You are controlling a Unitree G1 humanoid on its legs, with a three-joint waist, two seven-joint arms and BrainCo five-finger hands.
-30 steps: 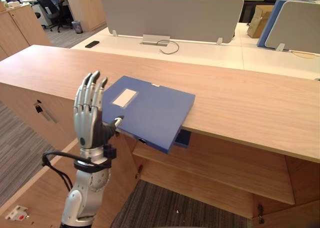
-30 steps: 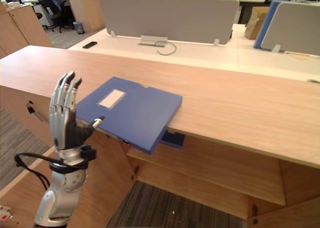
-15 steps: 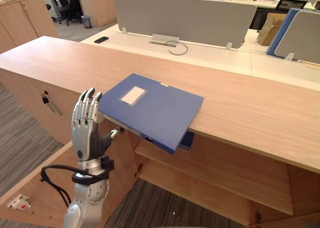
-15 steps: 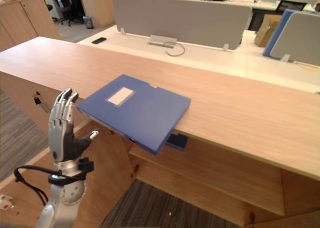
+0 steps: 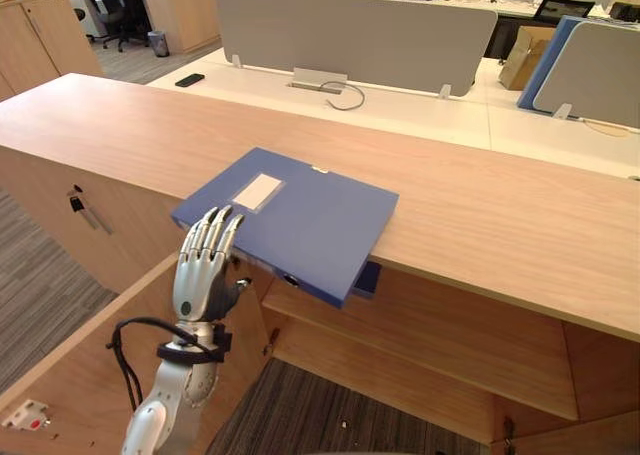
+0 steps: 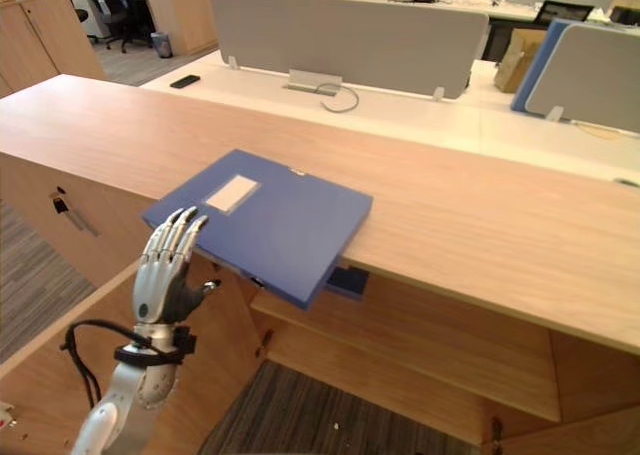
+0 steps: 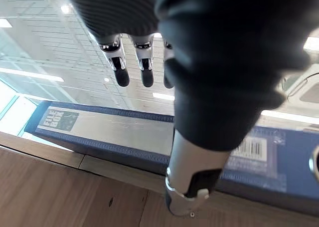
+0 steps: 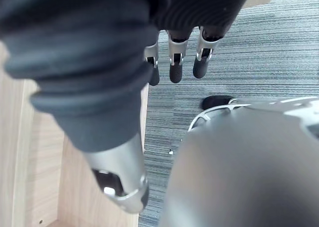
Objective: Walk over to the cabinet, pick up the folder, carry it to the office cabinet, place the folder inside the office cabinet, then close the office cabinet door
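Left eye view: the left hand (image 5: 203,275) has come in from the left of the folder (image 5: 300,215) and dropped lower. It now stands against the folder's near left edge, dark fingertips overlapping the blue cover. The folder itself has not shifted. It lies flat on the cabinet top (image 5: 500,215), with its near corner hanging out past the front edge over the open shelves.

In the left wrist view, the fingers (image 7: 121,72) are straight and spread above the folder's spine, with the thumb (image 7: 192,184) held out below it. The hand is released and grips nothing yet. My reading is that the approach is about finished and the pick-up is next: slide the hand further on, then clamp the overhanging edge between fingers and thumb.

The right hand (image 8: 175,67) hangs relaxed over the carpet (image 8: 259,47), holding nothing.
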